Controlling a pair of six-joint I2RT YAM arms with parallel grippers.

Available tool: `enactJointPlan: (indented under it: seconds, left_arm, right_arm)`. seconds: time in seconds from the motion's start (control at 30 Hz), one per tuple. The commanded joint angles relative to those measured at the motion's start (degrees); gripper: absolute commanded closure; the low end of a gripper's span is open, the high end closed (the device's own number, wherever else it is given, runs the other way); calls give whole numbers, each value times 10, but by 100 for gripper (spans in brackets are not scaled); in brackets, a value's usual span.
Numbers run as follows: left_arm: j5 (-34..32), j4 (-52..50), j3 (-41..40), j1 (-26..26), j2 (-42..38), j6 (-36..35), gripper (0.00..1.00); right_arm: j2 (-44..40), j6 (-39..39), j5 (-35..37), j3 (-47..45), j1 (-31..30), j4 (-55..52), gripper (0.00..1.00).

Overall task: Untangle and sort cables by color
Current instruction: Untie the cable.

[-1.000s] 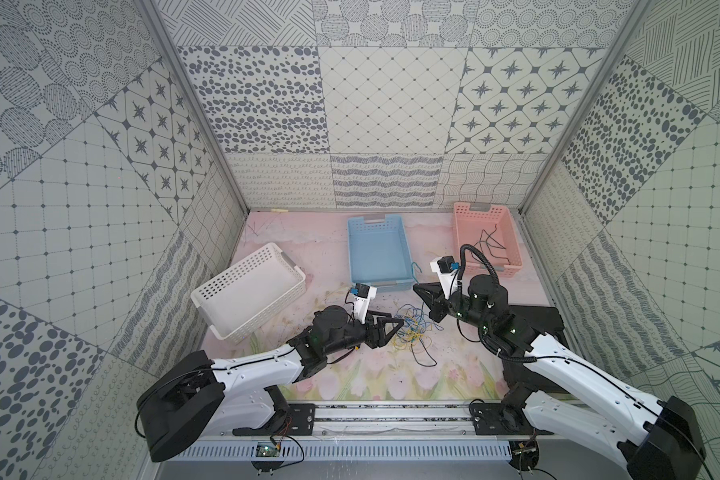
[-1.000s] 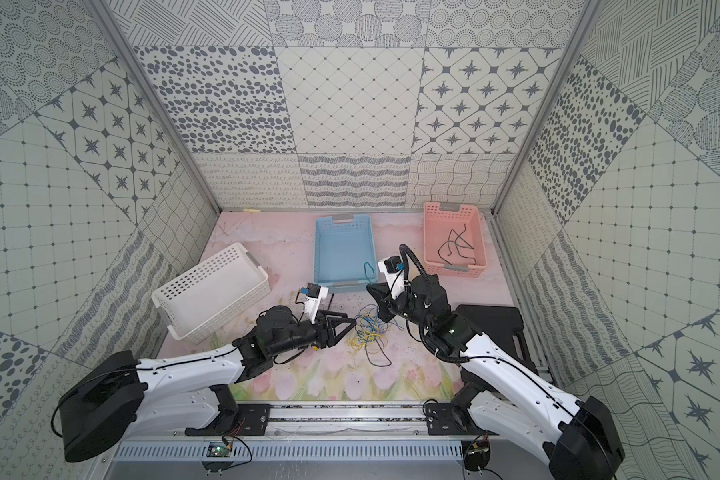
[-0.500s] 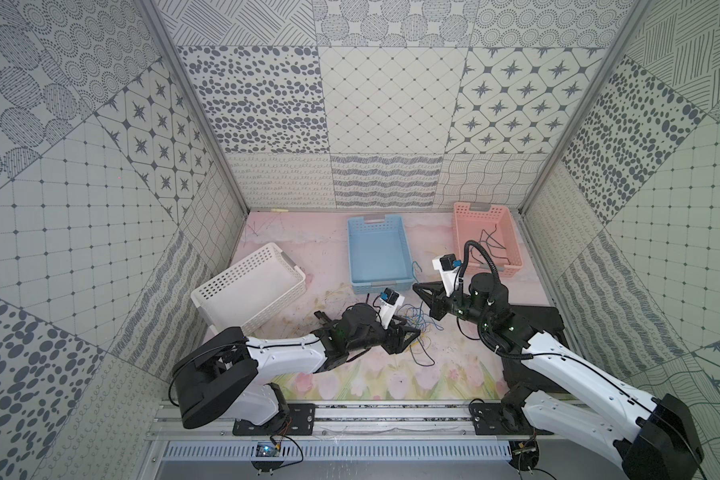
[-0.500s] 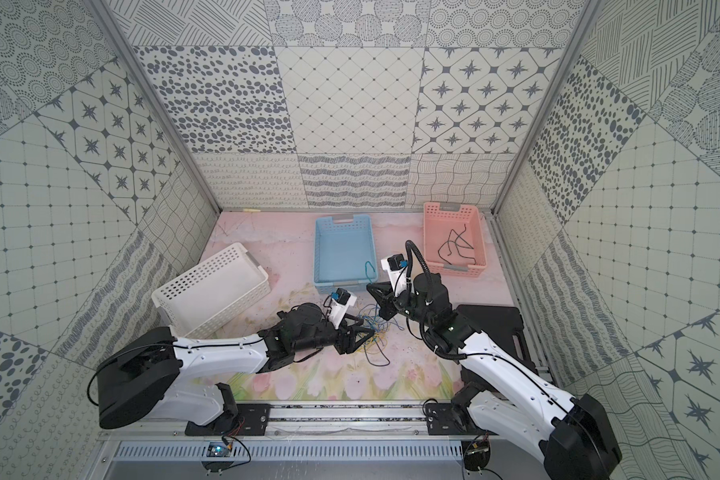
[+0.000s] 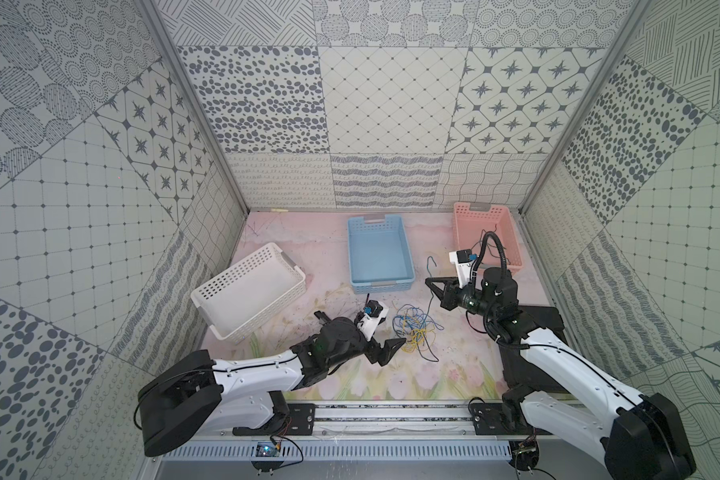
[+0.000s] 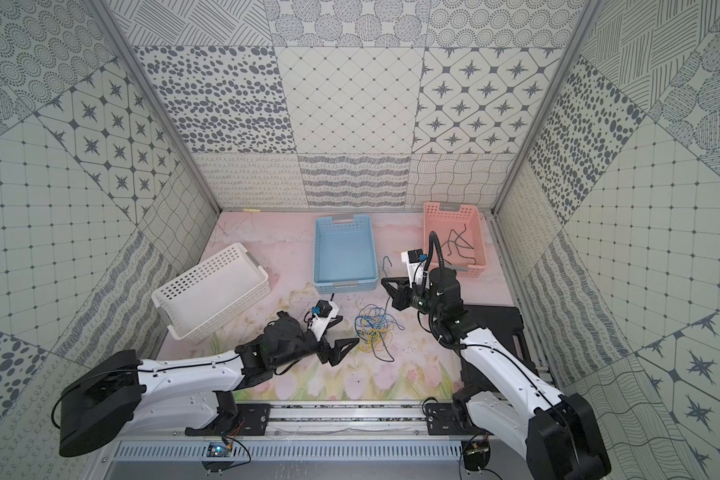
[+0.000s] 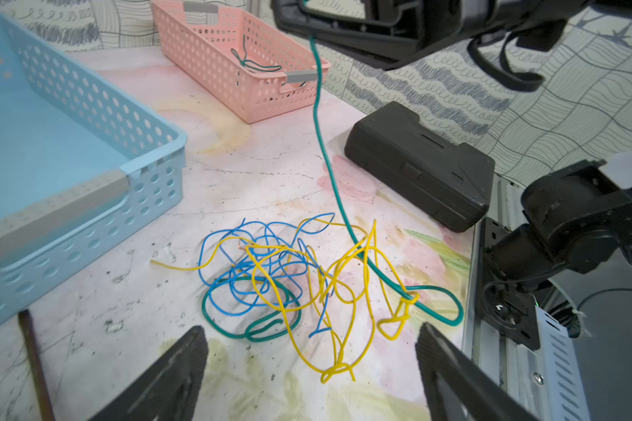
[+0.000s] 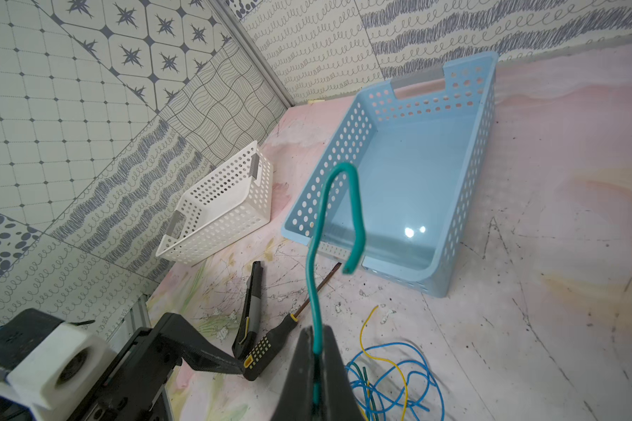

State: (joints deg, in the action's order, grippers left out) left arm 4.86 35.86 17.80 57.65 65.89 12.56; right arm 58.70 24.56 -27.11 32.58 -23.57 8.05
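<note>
1. Left gripper: jaws wide apart and empty, low over the tabletop's near-middle, seemingly ready to pin the tangle.
2. Cables: blue, yellow and green strands knotted together on the tabletop's middle, just beyond it.
3. Right gripper: jaws clamped on a green cable, raised above the heap, likely to draw it free.
4. Pink basket, far right corner: holds green cables, so it is the probable destination.

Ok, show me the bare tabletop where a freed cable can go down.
Bare: the patch between the white basket and the blue basket, and the front strip between the tangle and the rail. Crowded: around the tangle, and the right edge under the black case. The green cable rises in the gap between blue basket and pink basket.
</note>
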Motion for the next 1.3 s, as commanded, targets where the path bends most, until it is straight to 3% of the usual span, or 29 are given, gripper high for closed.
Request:
enactJointPlan:
  seconds: [0.0, 0.1, 0.27, 0.53, 0.67, 0.8, 1.27]
  left_arm:
    - [-51, 44, -25, 1, -17, -78, 0]
    - [-34, 14, -3, 0, 3, -79, 0]
    - [27, 63, -25, 5, 21, -96, 5]
    - [-15, 0, -11, 12, -5, -147, 5]
    - [4, 36, -35, 13, -12, -159, 4]
    - [24, 7, -18, 13, 2, -181, 3]
    - [64, 56, -9, 17, 57, -212, 2]
  right_arm:
    - [-3, 14, -27, -4, 3, 46, 100]
    - [-3, 23, -31, -7, 3, 56, 100]
    - [5, 43, -50, -7, 4, 78, 100]
    - [5, 59, -65, -13, 6, 100, 100]
    - [10, 68, -73, -13, 8, 113, 100]
    - [18, 77, -83, -13, 11, 123, 100]
    - [37, 93, -98, -14, 13, 144, 100]
